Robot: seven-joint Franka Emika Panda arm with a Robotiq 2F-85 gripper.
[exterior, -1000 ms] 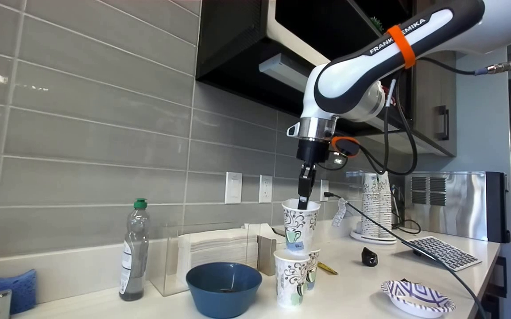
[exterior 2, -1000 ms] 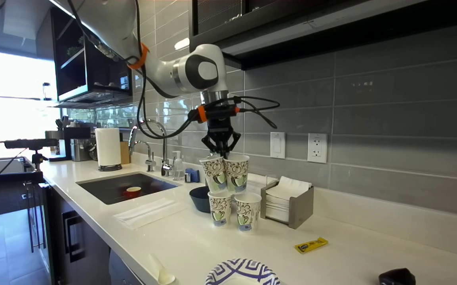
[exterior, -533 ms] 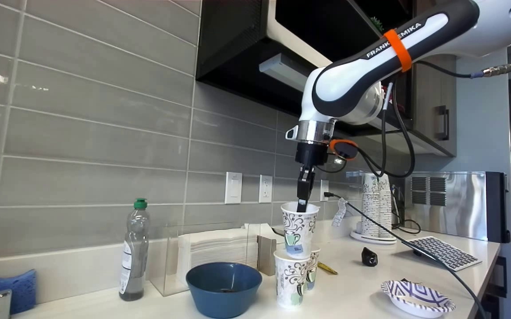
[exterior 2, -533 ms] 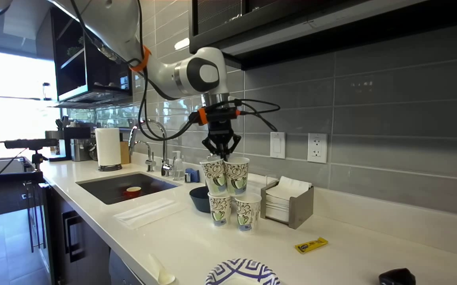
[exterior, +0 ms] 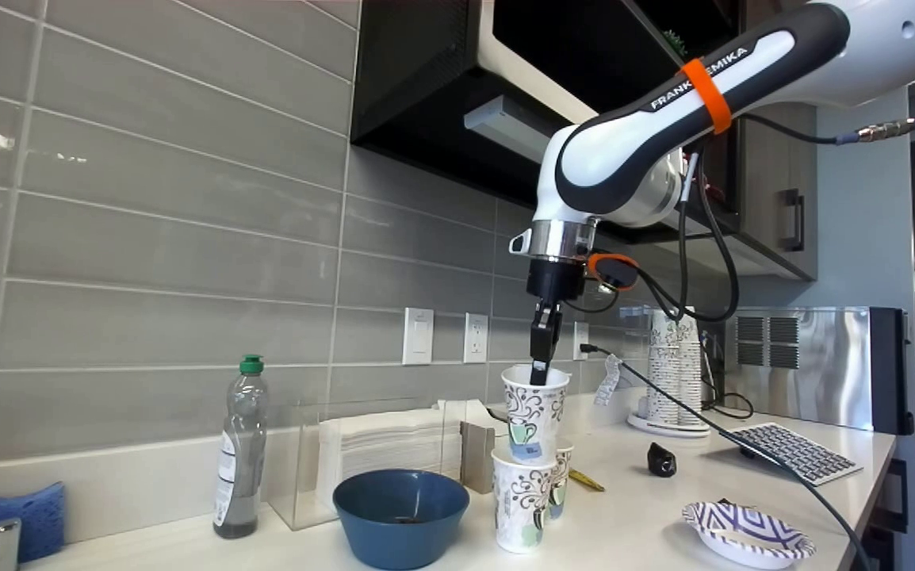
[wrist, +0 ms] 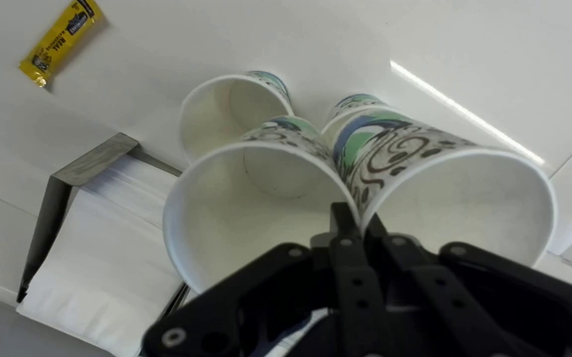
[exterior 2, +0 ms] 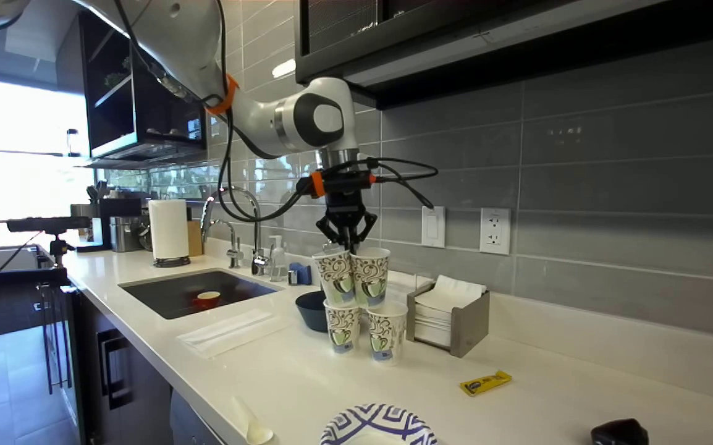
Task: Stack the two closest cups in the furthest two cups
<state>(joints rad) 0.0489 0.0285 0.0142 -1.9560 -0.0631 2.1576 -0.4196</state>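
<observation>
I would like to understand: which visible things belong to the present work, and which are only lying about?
Belong to the stacking:
fingers
two upper cups, pinched together at their rims
two lower cups, standing

Only lying about:
blue bowl
yellow packet
napkin holder
purple-patterned bowl
green-capped bottle
tall cup stacks

In an exterior view, napkin holder (exterior 2: 472, 323) obstructs right of lower paper cups (exterior 2: 387, 337), bowl (exterior 2: 312, 313) far left; near-side countertop (exterior 2: 325, 386) permits passage.
</observation>
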